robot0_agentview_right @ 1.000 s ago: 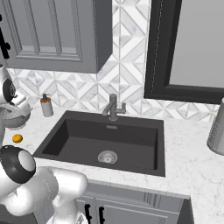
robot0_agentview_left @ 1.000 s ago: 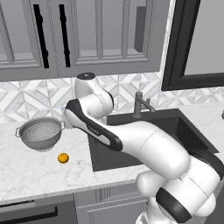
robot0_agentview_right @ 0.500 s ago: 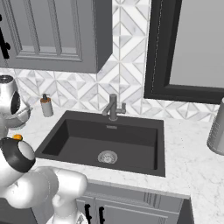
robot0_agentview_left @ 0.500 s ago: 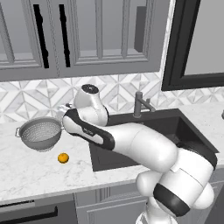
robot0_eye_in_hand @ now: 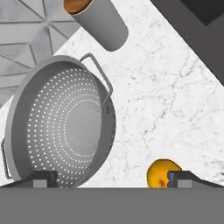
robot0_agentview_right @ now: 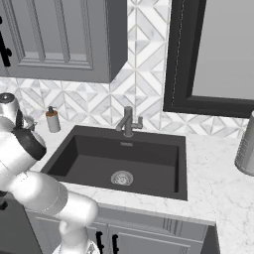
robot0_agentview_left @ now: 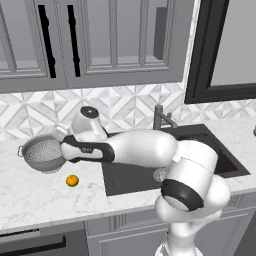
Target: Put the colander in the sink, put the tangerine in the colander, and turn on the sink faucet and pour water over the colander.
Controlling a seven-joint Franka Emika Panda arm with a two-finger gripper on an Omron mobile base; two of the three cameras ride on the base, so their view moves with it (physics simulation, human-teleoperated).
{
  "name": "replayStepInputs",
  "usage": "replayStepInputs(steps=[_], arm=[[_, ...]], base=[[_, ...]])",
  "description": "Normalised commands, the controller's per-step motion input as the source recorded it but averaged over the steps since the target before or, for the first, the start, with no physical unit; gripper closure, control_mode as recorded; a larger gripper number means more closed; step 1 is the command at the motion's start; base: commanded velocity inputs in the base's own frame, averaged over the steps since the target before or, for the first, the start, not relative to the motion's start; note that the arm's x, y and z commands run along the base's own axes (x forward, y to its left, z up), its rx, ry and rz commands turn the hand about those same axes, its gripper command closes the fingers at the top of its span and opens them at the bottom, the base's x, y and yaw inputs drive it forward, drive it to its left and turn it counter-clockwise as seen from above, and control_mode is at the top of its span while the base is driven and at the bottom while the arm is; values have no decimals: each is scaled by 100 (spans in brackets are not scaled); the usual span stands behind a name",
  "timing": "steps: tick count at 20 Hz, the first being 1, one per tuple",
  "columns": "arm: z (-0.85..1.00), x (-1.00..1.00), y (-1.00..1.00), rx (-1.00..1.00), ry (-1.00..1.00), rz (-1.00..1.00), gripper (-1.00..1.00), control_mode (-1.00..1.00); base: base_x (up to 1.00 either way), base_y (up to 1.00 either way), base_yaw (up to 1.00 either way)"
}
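The silver perforated colander (robot0_agentview_left: 44,152) stands on the marble counter left of the sink (robot0_agentview_left: 145,172). In the hand view the colander (robot0_eye_in_hand: 61,127) spreads wide at the left, one side handle at its upper right. That small orange fruit (robot0_agentview_left: 72,180) lies on the counter in front of the colander. My gripper (robot0_agentview_left: 61,145) hovers at the colander's right rim, open and holding nothing; from the hand camera the gripper (robot0_eye_in_hand: 113,178) spans from the colander's edge to the fruit. The dark faucet (robot0_agentview_right: 128,121) stands behind the sink (robot0_agentview_right: 89,154), no water running.
A brown-and-silver soap dispenser (robot0_agentview_right: 52,120) stands at the sink's back left corner, seen close in the hand view as the soap dispenser (robot0_eye_in_hand: 98,19). A silver canister (robot0_agentview_right: 245,149) stands far right on the counter. Grey cabinets hang above the tiled backsplash.
The arm has swung left and lowered, bringing the hand slightly left and down at the colander's right rim. Colander and tangerine have not moved.
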Motion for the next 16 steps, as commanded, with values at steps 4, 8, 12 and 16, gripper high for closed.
replayStepInputs(steps=[4,8,12,16], arm=[[-12,41,43,-3,1,-9,-100,-100],[-22,31,24,-7,5,-11,-100,-100],[-24,22,11,-7,6,-11,-100,-100],[-27,24,12,-4,7,-9,-100,-100]], base=[[0,0,0],[0,0,0],[0,0,0],[0,0,0]])
